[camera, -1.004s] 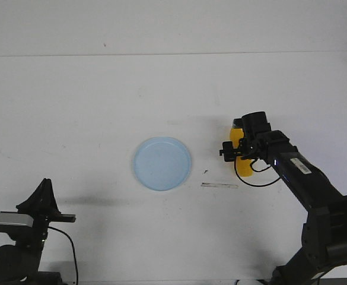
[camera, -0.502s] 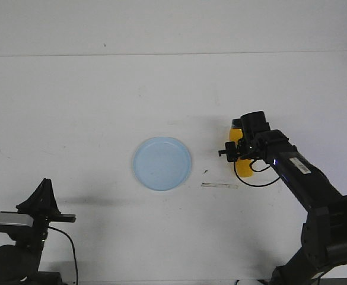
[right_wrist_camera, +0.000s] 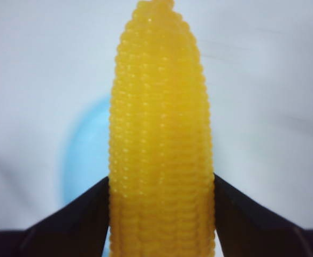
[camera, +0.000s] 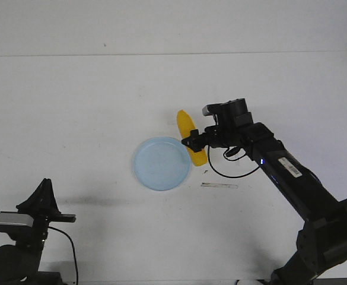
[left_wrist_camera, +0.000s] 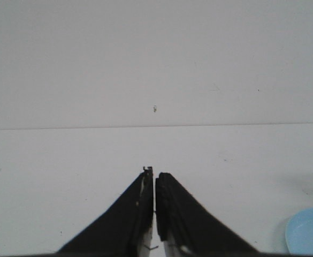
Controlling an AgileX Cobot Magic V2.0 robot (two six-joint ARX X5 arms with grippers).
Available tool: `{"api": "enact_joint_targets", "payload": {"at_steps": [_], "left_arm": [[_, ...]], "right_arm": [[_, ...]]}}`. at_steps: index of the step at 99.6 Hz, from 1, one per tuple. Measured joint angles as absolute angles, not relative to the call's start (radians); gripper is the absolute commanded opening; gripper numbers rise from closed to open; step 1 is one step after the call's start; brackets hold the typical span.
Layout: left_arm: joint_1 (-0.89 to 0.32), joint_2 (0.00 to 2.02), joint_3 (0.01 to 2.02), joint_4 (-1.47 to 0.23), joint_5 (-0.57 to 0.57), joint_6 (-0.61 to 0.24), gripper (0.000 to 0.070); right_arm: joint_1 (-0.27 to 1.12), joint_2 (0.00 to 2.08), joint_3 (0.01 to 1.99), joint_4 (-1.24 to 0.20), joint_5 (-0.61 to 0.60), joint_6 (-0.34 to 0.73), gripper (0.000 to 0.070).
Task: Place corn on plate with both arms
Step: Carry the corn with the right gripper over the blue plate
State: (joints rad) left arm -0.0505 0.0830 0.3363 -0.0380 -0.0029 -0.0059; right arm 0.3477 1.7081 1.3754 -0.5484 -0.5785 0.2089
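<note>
Right end effector (camera: pixel 196 142) around corn (camera: pixel 189 138)

Bright yellow-orange corn (camera: pixel 190 138), kernel-textured, tapered tip pointing toward 11 o'clock, sits over the 2 o'clock rim of the round pale-blue plate (camera: pixel 159 166), which lies flat.

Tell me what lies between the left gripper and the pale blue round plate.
Nothing: in the front view, only bare white table separates the shut left gripper from the pale blue round plate. The left wrist view agrees.
</note>
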Motion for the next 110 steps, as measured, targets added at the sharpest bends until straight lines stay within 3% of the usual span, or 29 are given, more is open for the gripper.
{"api": "enact_joint_targets", "payload": {"at_steps": [44, 72, 110], "left_arm": [[-0.051, 0.083, 0.336, -0.038, -0.003, -0.006, 0.0001], [-0.051, 0.083, 0.336, -0.038, -0.003, -0.006, 0.0001], [-0.051, 0.083, 0.336, -0.038, -0.003, -0.006, 0.0001]], "right_arm": [[0.537, 1.826, 1.375, -0.408, -0.551, 0.265, 0.0323], [0.538, 1.897, 1.373, -0.408, -0.510, 0.345, 0.0323], [0.539, 1.903, 1.373, -0.479, -0.468, 0.367, 0.0348]]}}
